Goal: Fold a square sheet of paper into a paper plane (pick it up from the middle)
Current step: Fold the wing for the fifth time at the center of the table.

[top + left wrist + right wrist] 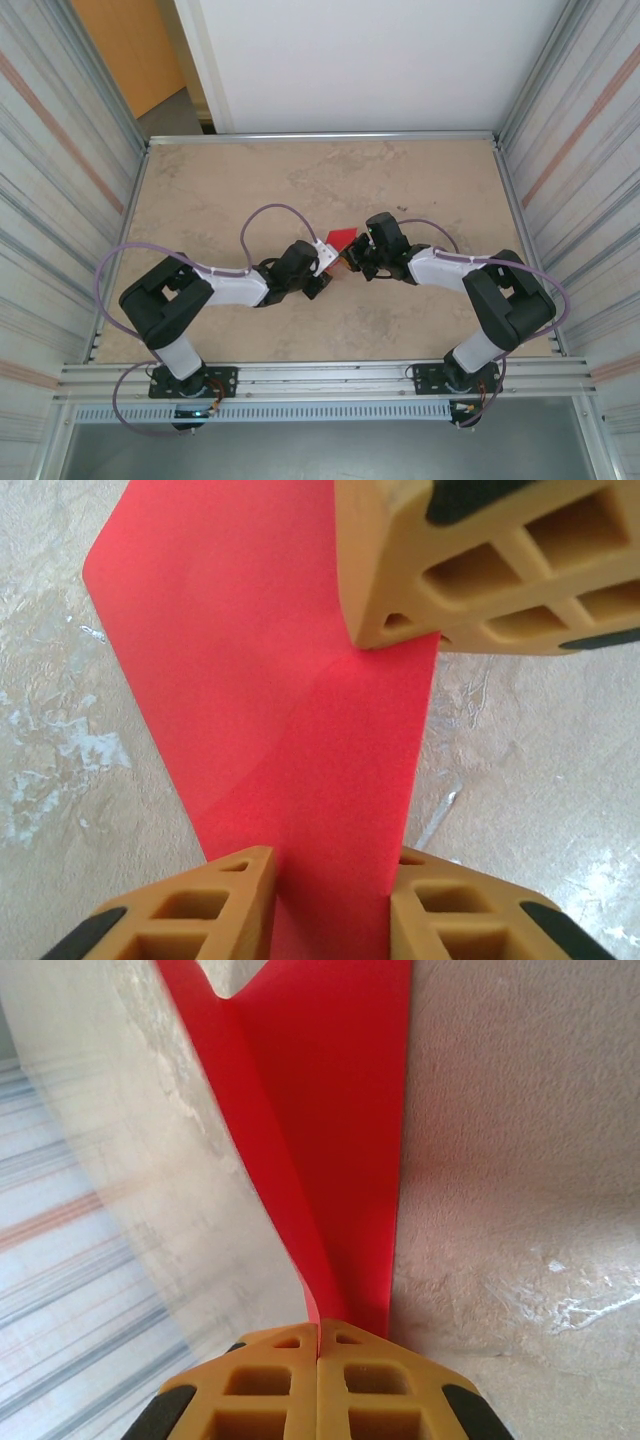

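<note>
right gripper has its 2 orange fingers pressed together on the narrow end of the thin, bright red, partly folded square sheet of paper. the sheet fans away from the pinch with a crease running along it. left gripper meets the same sheet from the opposite side. its jaws stand apart, straddling a narrow stretch of the paper without clamping its faces.

the sheet sits between the 2 grippers at the middle of the table; i cannot tell whether it touches the top.

to fold well, i judge the right pinch should hold firm on the crease while the left fingers close squarely across it with the edges matched. paper this thin will likely buckle or slip if pulled at an angle.

below is a beige, mottled stone-look tabletop. around it are striped side panels, a white back wall and an orange door. an aluminium rail carries the arm bases.
</note>
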You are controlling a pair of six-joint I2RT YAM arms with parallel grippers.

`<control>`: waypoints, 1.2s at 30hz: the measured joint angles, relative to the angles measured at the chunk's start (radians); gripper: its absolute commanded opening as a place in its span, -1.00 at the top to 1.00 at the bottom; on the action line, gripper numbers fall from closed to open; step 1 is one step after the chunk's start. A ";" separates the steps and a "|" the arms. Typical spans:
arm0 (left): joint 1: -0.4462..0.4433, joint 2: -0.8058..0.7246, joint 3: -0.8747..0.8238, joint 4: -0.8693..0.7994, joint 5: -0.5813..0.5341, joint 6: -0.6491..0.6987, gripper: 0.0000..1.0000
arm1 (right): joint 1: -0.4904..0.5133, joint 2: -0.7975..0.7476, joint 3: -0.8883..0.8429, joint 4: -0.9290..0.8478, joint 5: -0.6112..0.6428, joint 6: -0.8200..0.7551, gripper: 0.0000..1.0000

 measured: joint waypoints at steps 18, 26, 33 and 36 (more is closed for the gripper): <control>0.000 0.040 -0.018 0.047 0.055 -0.024 0.56 | -0.092 -0.144 0.013 -0.194 0.091 -0.092 -0.25; 0.016 0.042 -0.021 0.055 0.126 -0.078 0.60 | -0.092 -0.185 0.003 -0.248 0.140 -0.205 -0.31; 0.146 0.041 -0.051 0.094 0.349 -0.232 0.64 | -0.091 -0.246 -0.040 -0.253 0.150 -0.379 -0.35; 0.196 0.041 -0.060 0.098 0.432 -0.294 0.65 | -0.081 -0.243 -0.039 -0.261 0.143 -0.456 -0.35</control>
